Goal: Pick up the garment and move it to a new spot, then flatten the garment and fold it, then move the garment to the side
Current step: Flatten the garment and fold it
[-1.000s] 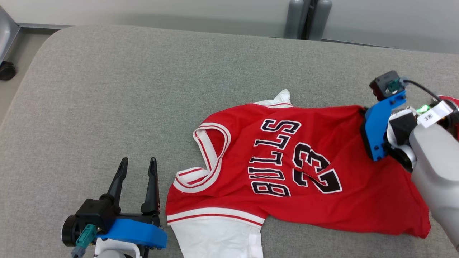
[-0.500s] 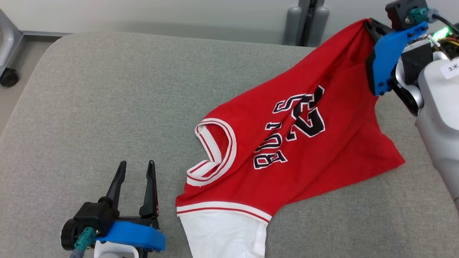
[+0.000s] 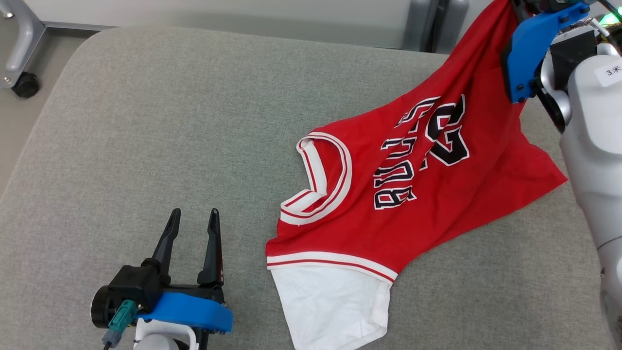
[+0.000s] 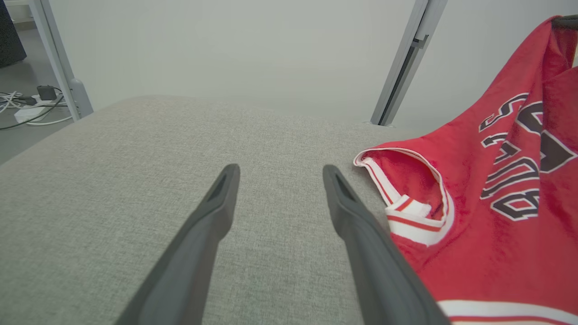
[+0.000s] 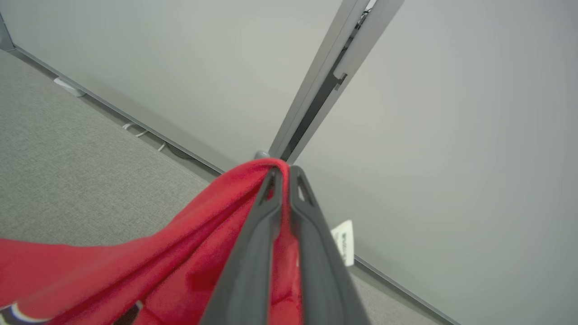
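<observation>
The garment (image 3: 418, 194) is a red basketball jersey with dark lettering, white trim and a white inner layer at its lower end. My right gripper (image 5: 283, 174) is shut on the jersey's red hem (image 5: 253, 180), holding that edge high at the upper right of the head view. The rest of the garment (image 4: 496, 216) hangs down and trails on the grey padded table (image 3: 170, 121). My left gripper (image 3: 193, 221) is open and holds nothing, low over the table at the lower left, just left of the jersey's armhole (image 4: 406, 189).
A grey upright post (image 3: 432, 22) stands behind the table's far edge. A caster wheel and metal leg (image 3: 24, 82) sit on the floor off the far left corner. Cables (image 4: 27, 108) lie on the floor at the left.
My right gripper has lifted the jersey's hem from the table up and away, so the garment now hangs stretched. The head camera shifted as well. The left gripper has stayed open.
</observation>
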Robot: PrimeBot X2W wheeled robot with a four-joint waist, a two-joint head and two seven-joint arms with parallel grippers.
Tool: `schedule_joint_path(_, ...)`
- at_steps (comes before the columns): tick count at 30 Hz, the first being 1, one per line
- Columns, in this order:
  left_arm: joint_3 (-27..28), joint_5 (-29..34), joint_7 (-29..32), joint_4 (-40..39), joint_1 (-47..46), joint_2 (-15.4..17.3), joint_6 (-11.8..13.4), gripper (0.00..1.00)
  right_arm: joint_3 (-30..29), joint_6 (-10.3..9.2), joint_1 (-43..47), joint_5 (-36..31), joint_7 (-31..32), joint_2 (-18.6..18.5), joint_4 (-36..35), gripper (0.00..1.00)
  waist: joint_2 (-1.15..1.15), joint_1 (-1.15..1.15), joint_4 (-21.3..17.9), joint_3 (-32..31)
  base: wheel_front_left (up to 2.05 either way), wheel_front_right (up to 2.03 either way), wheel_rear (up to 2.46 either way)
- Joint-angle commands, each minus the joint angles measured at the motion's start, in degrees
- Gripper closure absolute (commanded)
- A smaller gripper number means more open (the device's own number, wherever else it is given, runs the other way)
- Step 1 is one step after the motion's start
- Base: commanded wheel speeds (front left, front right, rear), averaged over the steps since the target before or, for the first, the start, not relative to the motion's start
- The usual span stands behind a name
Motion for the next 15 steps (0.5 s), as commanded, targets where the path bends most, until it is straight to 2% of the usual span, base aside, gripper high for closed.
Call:
schedule_joint_path(1, 0.0, 0.5, -0.3, 0.2, -1.1, -0.3, -0.2, 0.00, -1.2, -0.02, -0.5, -1.4, -1.4, 1.4, 0.5, 0.00, 0.00, 0.00, 0.5, 0.5, 0.00, 0.00, 0.00)
schedule_joint_path(7, 0.7, 0.7, -0.3, 0.7, -0.4, -0.7, -0.3, 0.00, -3.4, -0.02, 1.7, -4.8, -6.3, 4.5, 2.9, 0.00, 0.00, 0.00, -0.5, 0.0, 0.00, 0.00, 0.00)
schedule_joint_path(15, 0.6, 1.2, -0.3, 1.4, 1.0, -0.5, -0.8, 0.00, -6.3, -0.02, 8.0, -1.6, -16.8, 6.7, 3.6, 0.00, 0.00, 0.00, -4.7, -3.3, 0.00, 0.00, 0.00)
